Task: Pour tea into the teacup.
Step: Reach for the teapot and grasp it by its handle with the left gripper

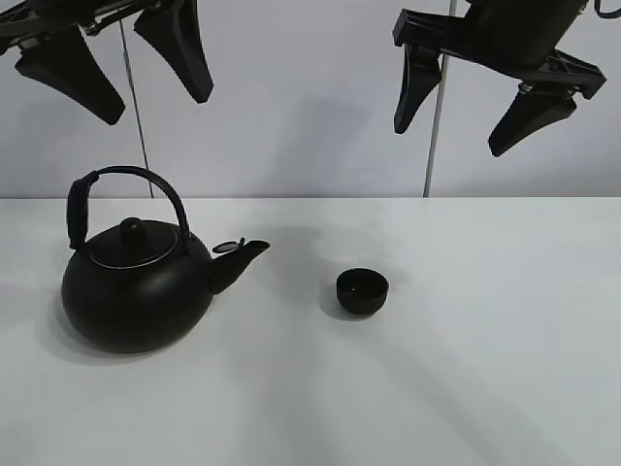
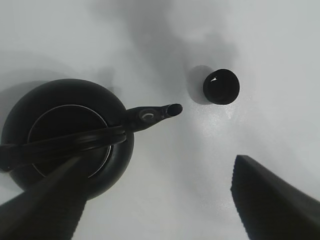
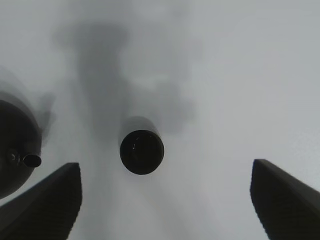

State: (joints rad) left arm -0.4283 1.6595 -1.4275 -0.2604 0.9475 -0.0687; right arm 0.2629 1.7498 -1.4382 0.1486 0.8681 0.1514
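The desk [image 1: 485,388] is a plain, matte white surface with no markings. It meets a pale, bare wall [image 1: 291,97] along a straight horizontal edge, and soft grey shadows lie across the desk around both objects. In the exterior high view the kettle [image 1: 136,286] stands upright on the left half of the desk. Its lid is seated, its arched handle is raised, and its spout points toward 3 o'clock. The teacup [image 1: 362,291] stands upright near the centre of the desk at 3 o'clock from the kettle, just beyond the spout tip and apart from it. A small glint shows on its inside, but whether it holds liquid cannot be told. The left gripper [image 1: 155,102] hangs high above the desk at 12 o'clock from the kettle. It is released, with its fingers spread wide and nothing between them. The right gripper [image 1: 448,137] hangs at the same height, at about 1 o'clock from the teacup. It is also released and grasps nothing. Neither gripper touches the kettle, the teacup or the desk.
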